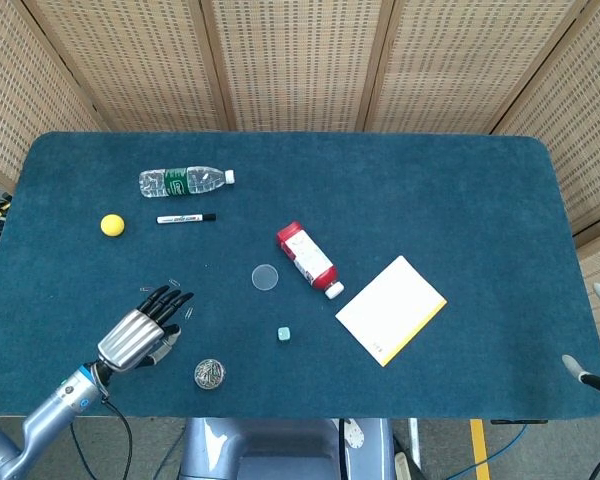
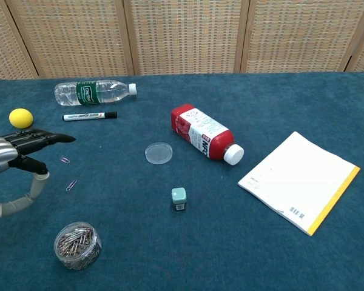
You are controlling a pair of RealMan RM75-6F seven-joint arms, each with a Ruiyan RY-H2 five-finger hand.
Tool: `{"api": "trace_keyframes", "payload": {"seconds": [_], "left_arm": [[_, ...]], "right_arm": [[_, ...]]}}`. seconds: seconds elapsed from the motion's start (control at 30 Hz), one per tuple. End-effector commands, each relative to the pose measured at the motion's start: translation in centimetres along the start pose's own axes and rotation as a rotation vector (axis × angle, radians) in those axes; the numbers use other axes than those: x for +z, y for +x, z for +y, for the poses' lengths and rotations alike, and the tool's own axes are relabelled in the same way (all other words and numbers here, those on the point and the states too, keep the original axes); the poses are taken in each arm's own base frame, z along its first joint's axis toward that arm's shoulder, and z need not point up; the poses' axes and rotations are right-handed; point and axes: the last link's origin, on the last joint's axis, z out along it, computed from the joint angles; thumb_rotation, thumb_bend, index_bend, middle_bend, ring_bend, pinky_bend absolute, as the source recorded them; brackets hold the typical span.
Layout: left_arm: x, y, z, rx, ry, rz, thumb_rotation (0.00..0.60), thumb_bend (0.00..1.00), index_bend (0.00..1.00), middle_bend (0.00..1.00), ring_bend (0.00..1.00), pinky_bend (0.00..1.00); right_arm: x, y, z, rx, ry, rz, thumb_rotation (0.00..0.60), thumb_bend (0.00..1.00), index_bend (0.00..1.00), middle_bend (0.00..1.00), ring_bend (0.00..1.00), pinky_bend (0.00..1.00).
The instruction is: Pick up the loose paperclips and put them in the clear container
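Observation:
Three loose paperclips lie on the blue cloth at the left: two [image 2: 65,160] farther back and one [image 2: 71,184] nearer. My left hand [image 2: 17,159] [image 1: 145,330] hovers beside them, open and holding nothing. Its fingers [image 2: 51,139] stretch out near the farther clips. The clear container [image 2: 77,245] [image 1: 209,374], full of paperclips, stands near the front edge, right of the hand in the head view. My right hand shows only in part, at the head view's right edge.
The container's round clear lid [image 2: 158,153] lies mid-table, with a small teal cube [image 2: 179,198] in front of it. A red bottle [image 2: 203,136] lies on its side and a notepad [image 2: 298,179] lies at the right. A water bottle [image 2: 94,92], marker [image 2: 89,115] and yellow ball [image 2: 20,117] sit at the back left.

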Motion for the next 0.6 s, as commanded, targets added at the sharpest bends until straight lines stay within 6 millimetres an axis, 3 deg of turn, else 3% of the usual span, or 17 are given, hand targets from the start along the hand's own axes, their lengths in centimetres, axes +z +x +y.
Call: {"api": "trace_keyframes", "payload": {"seconds": [0.03, 0.27, 0.6], "left_arm": [[-0.1, 0.4, 2.9, 0.023, -0.111, -0.020, 0.600, 0.41, 0.67, 0.00, 0.00, 0.00], [0.8, -0.2, 5.0, 0.060, -0.152, -0.074, 0.600, 0.41, 0.67, 0.00, 0.00, 0.00], [1.8, -0.2, 4.7, 0.060, -0.128, -0.077, 0.600, 0.41, 0.63, 0.00, 0.00, 0.00]], "right_arm": [[0.0, 0.0, 0.0, 0.000, -0.002, 0.000, 0.600, 0.00, 0.00, 0.00, 0.00, 0.00], [0.1, 0.1, 0.2, 0.004, -0.005, 0.000, 0.600, 0.00, 0.00, 0.00, 0.00, 0.00], [0.1, 0.1, 0.3, 0.011, -0.007, -0.001, 0.600, 0.00, 0.00, 0.00, 0.00, 0.00]]}}
